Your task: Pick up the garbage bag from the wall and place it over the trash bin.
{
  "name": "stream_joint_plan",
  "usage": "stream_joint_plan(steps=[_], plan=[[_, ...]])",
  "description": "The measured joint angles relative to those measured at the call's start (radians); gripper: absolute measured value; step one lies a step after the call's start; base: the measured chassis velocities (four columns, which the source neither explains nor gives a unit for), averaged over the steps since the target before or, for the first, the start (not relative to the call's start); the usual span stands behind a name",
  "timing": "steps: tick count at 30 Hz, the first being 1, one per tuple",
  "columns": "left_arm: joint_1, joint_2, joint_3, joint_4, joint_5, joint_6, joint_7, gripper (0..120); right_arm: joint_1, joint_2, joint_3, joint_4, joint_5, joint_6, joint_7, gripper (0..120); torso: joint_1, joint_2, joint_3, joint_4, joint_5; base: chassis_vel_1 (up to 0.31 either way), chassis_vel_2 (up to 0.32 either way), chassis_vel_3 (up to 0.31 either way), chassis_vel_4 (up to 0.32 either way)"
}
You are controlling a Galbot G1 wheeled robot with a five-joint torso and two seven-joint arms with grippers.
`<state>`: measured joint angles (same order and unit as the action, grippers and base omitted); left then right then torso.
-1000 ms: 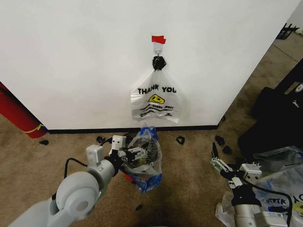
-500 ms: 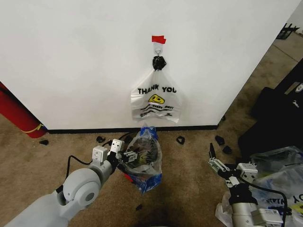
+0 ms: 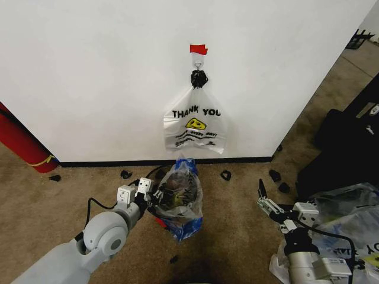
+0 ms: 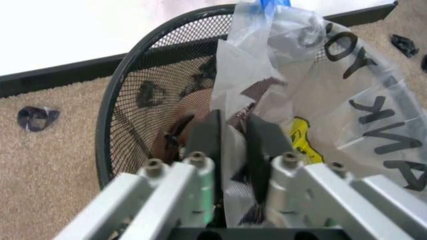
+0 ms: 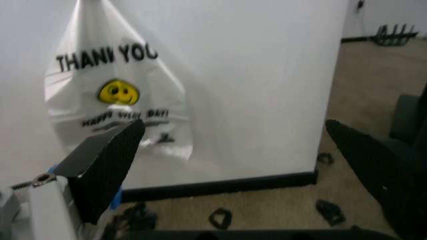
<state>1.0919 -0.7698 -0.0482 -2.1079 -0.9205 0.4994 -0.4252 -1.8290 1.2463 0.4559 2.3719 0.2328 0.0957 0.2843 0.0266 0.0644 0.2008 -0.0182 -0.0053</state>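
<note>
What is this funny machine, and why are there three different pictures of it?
It is a robot with two arms, and each arm ends in a gripper, a claw with two fingers. One picture comes from a camera on its head, looking down. The other two come from little cameras on its wrists.

In the head picture the left gripper reaches to a small black wire trash bin on the carpet. Its fingers are pinched on the crinkly garbage bag, which is draped over the bin. The left wrist picture shows that pinch close up.

The right gripper waits off to the side, open and holding nothing. Its camera looks at the white wall.

On that wall another bag, the smiley bag, hangs from a hook under red tape.
</note>
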Motion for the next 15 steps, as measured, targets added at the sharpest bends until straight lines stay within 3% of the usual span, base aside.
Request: stream_joint_plan(steps=[3, 6, 10, 15], plan=[[0.003, 0.002, -0.008, -0.014, -0.012, 0.000, -0.008, 0, 0.044, -0.057, -0.024, -0.021, 0.107, -0.069, -0.004, 100, 0.000, 0.000, 0.000, 0.0000, -0.0001, 0.000, 0.000, 0.000, 0.000], [0.003, 0.000, -0.010, -0.019, -0.017, 0.001, -0.013, 0, 0.093, -0.096, -0.052, -0.049, 0.232, -0.140, 0.007, 100, 0.000, 0.000, 0.000, -0.0001, -0.0001, 0.000, 0.000, 0.000, 0.000], [0.006, -0.002, -0.013, -0.037, -0.023, 0.006, -0.020, 0, 0.274, -0.192, -0.132, -0.168, 0.476, -0.239, 0.030, 100, 0.000, 0.000, 0.000, 0.0004, 0.0005, 0.000, 0.000, 0.000, 0.000], [0.004, -0.005, -0.006, -0.054, -0.027, 0.015, -0.027, 0, 0.401, -0.261, -0.216, -0.215, 0.573, -0.288, -0.006, 100, 0.000, 0.000, 0.000, -0.0002, -0.0005, 0.000, 0.000, 0.000, 0.000]])
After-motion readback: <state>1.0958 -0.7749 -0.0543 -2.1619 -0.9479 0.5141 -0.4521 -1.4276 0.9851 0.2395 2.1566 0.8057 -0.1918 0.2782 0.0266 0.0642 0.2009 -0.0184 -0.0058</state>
